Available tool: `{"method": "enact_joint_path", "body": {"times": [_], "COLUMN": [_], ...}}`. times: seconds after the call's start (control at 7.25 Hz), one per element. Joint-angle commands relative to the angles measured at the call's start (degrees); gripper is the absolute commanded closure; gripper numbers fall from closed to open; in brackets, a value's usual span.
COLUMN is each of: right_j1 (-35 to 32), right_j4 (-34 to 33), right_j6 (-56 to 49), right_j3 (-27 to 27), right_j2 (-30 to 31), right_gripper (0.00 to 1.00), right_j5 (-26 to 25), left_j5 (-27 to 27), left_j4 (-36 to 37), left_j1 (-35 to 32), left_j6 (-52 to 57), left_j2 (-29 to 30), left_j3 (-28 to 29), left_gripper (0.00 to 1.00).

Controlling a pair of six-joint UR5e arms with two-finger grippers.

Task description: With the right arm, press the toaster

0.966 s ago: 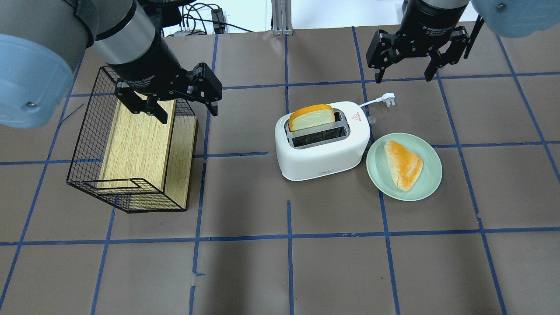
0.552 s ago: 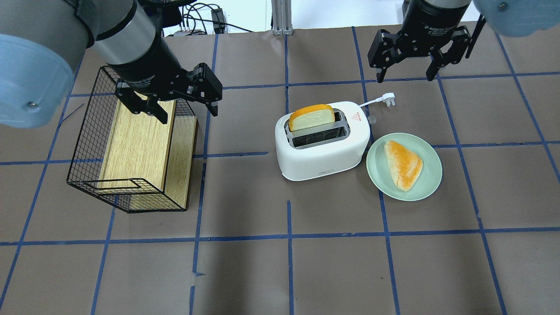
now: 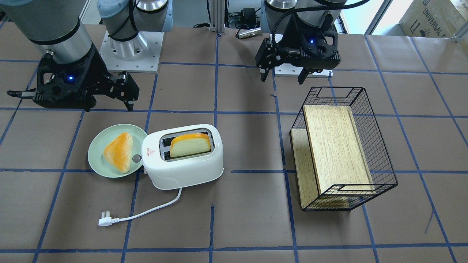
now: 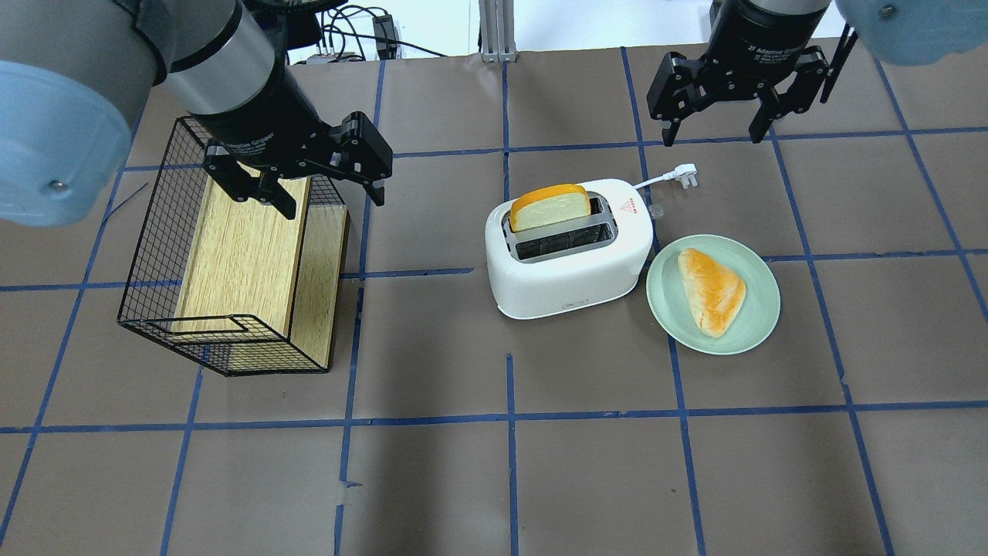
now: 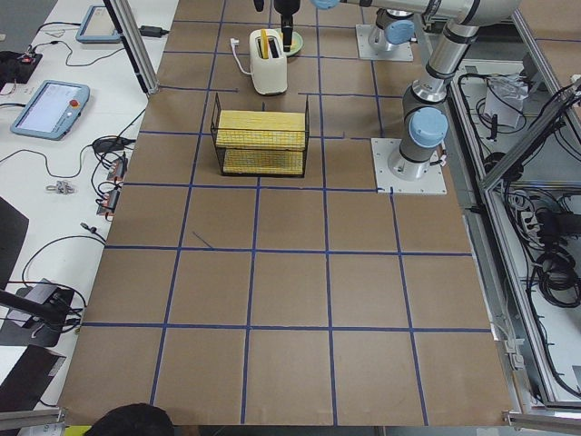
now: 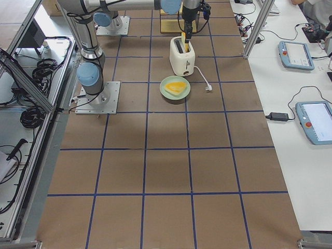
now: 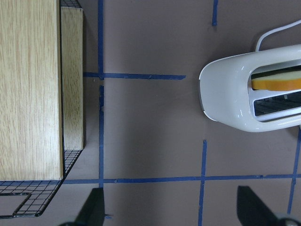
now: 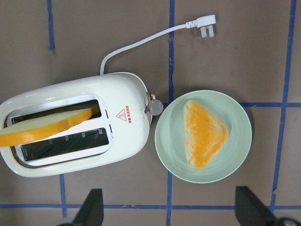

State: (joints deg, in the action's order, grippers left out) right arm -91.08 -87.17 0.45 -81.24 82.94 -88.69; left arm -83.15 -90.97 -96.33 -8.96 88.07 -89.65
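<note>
At the left of the overhead view, the left gripper (image 4: 336, 205) hangs above the far end of a black wire basket (image 4: 154, 232). Its fingers are spread wide and hold nothing. The basket stands upright on the brown table (image 4: 509, 479), with a pale wooden board (image 4: 239, 255) leaning inside it.

Just right of the table's middle stands the toaster (image 4: 571, 270), upright on its base and well apart from the basket. An orange-crusted slice of bread (image 4: 549, 208) sticks up out of the slot farther from the robot. The red triangle mark (image 8: 123, 114) sits on the toaster's top beside the slots, at the end toward the plate, and the round grey knob (image 8: 154, 107) juts from that same end. The white cord runs away from the robot to its plug (image 4: 685, 175), which lies flat on the table.

Just beside the knob end sits a pale green plate (image 4: 671, 309), carrying a golden triangular pastry (image 4: 712, 289).

Farther right, and beyond the plug, the right gripper (image 4: 712, 139) hovers over the table, clear of the toaster. It is wide open and grips nothing. Its wrist camera looks straight down on the toaster and plate, with a dark fingertip at either bottom corner.
</note>
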Motion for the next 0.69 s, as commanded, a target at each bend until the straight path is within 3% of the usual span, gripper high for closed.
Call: {"method": "enact_joint_path", "body": {"times": [0.0,0.55], "right_j1": [0.1,0.0], "right_j4": [-0.1,-0.1], "right_j6": [-0.2,-0.5], "right_j3": [0.0,-0.2], "right_j2": [-0.1,-0.1], "right_gripper": [0.0,0.0], "right_j5": [0.0,0.3], "left_j5": [0.0,0.0], "left_j4": [0.0,0.0], "left_j1": [0.0,0.0], "left_j6": [0.0,0.0], "left_j2": [0.0,0.0], "left_j3": [0.0,0.1], "left_gripper": [0.0,0.0]}}
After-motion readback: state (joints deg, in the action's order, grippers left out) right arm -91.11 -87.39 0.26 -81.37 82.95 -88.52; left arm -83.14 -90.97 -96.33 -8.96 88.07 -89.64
